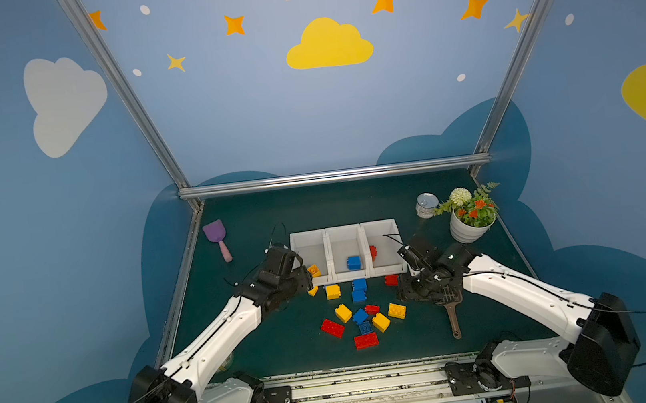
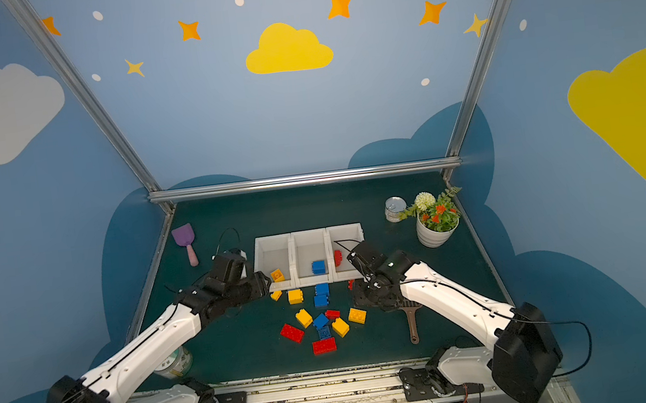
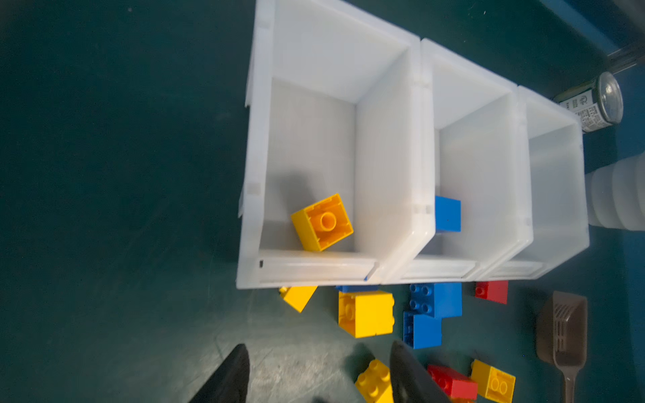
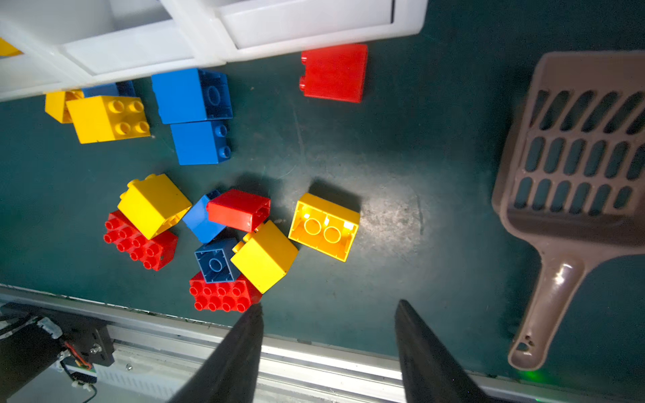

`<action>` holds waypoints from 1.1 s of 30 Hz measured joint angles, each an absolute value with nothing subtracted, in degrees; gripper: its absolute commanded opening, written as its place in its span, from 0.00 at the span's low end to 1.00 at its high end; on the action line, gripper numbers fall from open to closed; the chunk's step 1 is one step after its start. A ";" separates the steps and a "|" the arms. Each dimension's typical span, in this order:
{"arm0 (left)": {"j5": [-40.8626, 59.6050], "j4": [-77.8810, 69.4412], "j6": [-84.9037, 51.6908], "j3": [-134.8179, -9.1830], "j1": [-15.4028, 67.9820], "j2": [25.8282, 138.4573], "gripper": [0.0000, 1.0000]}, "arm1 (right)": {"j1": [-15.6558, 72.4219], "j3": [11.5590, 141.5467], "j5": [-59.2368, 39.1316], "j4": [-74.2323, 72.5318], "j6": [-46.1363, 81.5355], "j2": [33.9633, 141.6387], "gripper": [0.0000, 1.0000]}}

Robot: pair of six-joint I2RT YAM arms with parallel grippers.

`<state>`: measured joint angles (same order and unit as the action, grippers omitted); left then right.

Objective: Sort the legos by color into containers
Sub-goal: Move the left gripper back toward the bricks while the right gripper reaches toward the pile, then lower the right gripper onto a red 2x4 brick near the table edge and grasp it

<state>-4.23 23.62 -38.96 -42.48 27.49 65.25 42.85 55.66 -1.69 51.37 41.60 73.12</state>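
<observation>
Three joined white containers (image 1: 307, 238) (image 3: 384, 157) stand mid-table. The left one holds a yellow lego (image 1: 314, 270) (image 3: 321, 222), the middle one a blue lego (image 1: 354, 262) (image 3: 447, 213), the right one a red lego (image 1: 373, 253). Several loose legos (image 1: 363, 319) (image 4: 223, 237) in yellow, blue and red lie on the mat in front of them. A red brick (image 1: 391, 280) (image 4: 333, 73) lies against the right container's front. My left gripper (image 1: 304, 282) (image 3: 319, 345) hovers by the left container's front corner, open and empty. My right gripper (image 1: 405, 290) (image 4: 330, 303) is open and empty, to the right of the pile.
A brown slotted scoop (image 1: 451, 308) (image 4: 572, 157) lies just under and right of the right gripper. A purple scoop (image 1: 216, 232) lies at the back left. A metal tin (image 1: 426, 204) and a flower pot (image 1: 469, 226) stand at the back right. A can (image 2: 173, 363) sits under the left arm.
</observation>
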 measured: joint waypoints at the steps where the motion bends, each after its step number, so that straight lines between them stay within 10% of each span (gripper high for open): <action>1: -4.23 23.73 -39.24 -41.34 27.49 63.61 0.65 | 43.48 55.96 -1.74 51.29 41.67 73.43 0.61; 33: -5.37 35.88 -48.90 -27.81 27.49 36.93 0.65 | 68.69 69.43 -3.11 50.98 45.25 99.15 0.73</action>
